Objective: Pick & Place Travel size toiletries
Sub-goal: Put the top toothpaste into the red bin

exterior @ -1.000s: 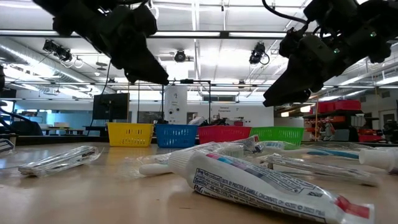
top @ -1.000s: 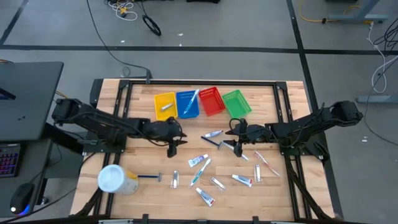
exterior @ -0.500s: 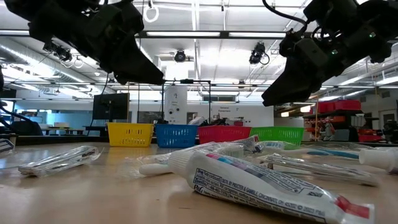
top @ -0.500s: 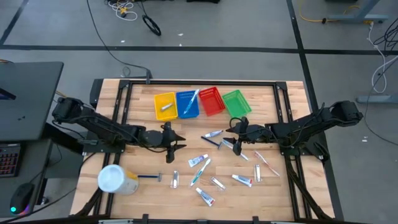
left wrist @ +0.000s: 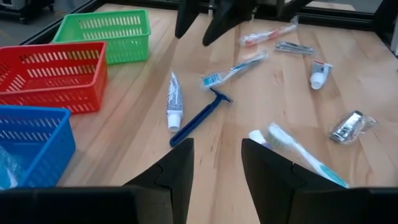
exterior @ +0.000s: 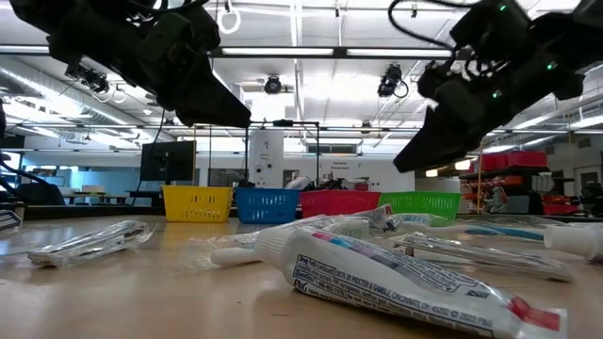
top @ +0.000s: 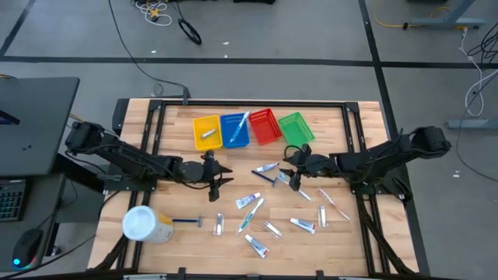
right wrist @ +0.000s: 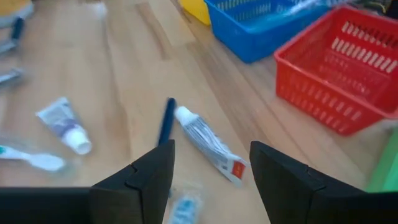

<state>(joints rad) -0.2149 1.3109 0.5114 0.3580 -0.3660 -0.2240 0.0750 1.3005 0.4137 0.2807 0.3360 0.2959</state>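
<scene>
1. Table (top: 175, 128): toiletries (top: 257, 204) scattered mid to near edge; baskets (top: 253, 128) in a row along far edge, w/ an item already in yellow and in blue.
2. Step in hand, prob.: picking white tube (right wrist: 208, 143) beside blue razor (right wrist: 165, 121). Best to drop straight down, straddle tube across its width, avoid snagging razor.
3. Right gripper (top: 294, 176): hovering above tube near table centre, fingers spread wide, empty.
4. Left gripper (top: 214, 175): hovering left of centre, fingers parted, holding nothing.
</scene>
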